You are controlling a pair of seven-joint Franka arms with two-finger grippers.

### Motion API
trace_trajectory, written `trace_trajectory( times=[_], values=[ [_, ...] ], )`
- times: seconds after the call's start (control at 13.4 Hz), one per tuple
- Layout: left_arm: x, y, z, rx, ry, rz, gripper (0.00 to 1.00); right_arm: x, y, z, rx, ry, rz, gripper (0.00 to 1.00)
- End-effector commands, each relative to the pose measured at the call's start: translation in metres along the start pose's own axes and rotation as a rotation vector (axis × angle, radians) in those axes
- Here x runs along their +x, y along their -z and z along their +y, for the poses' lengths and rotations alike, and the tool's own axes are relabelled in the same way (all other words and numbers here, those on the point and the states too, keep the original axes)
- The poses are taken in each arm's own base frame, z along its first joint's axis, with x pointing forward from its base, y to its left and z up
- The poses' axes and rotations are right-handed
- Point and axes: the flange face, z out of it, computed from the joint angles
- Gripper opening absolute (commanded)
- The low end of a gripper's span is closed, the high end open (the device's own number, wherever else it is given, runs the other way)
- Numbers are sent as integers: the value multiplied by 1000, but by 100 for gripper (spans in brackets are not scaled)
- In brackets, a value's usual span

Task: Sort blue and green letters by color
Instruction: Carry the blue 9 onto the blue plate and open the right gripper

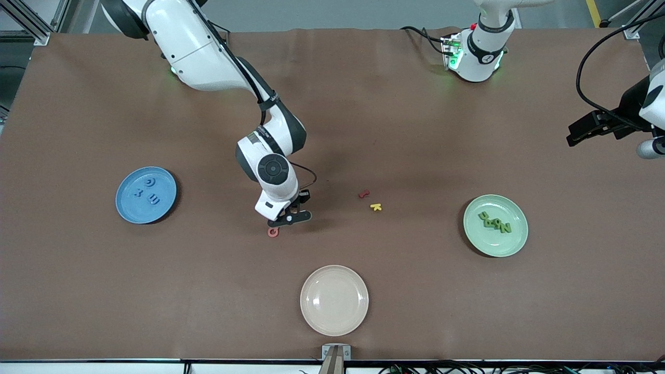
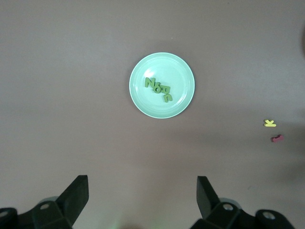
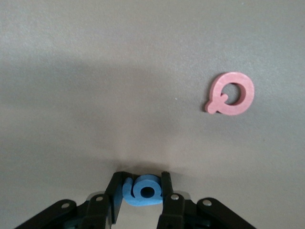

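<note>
Gripping a blue foam letter [image 3: 143, 191] between its two fingers [image 3: 114, 193], the right tool [image 1: 287, 218] hung low over the middle of the brown tabletop [image 1: 415, 291], just above a pink letter Q [image 1: 273, 231] lying flat there. Three blue letters [image 1: 147, 190] lay on the blue plate [image 1: 127, 208] toward the right arm's end. Four green letters [image 1: 494, 222] were piled touching on the green plate [image 1: 514, 244] toward the left arm's end. The left tool [image 2: 143, 202] waited with its fingers spread wide, holding nothing, high over that end. A red letter [image 1: 364, 194] and a yellow letter [image 1: 376, 207] lay close together mid-tabletop; a white plate [image 1: 334, 299] sat nearest the front camera.
</note>
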Motion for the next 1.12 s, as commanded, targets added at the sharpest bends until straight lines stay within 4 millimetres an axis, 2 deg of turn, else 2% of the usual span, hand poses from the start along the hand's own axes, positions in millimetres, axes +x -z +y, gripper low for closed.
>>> trace_trajectory(
  times=[0.0, 0.15, 0.3, 0.45, 0.6, 0.67, 0.82, 1.05],
  values=[
    [-6, 5, 2, -6, -19, 17, 100, -8, 59, 13, -13, -8, -24, 16],
    [-6, 7, 2, -4, -21, 22, 100, -15, 108, 35, -30, -10, -58, 15],
    [-8, 7, 9, -4, -33, 22, 100, -20, 153, 73, -33, 44, -84, 15],
    [-8, 7, 8, 0, -33, 23, 100, -31, 175, 121, -28, 113, -112, 15],
    [-8, 7, 12, 1, -39, 28, 100, -44, 180, 179, -11, 148, -122, 15],
    [-11, 6, 21, 1, -54, 22, 100, -47, 182, 215, 3, 179, -126, 15],
    [-11, 5, 23, 5, -57, 18, 100, -49, 177, 280, 29, 225, -134, 15],
    [-12, 6, 25, 4, -63, 21, 100, -58, 154, 344, 28, 197, -109, 15]
  ],
)
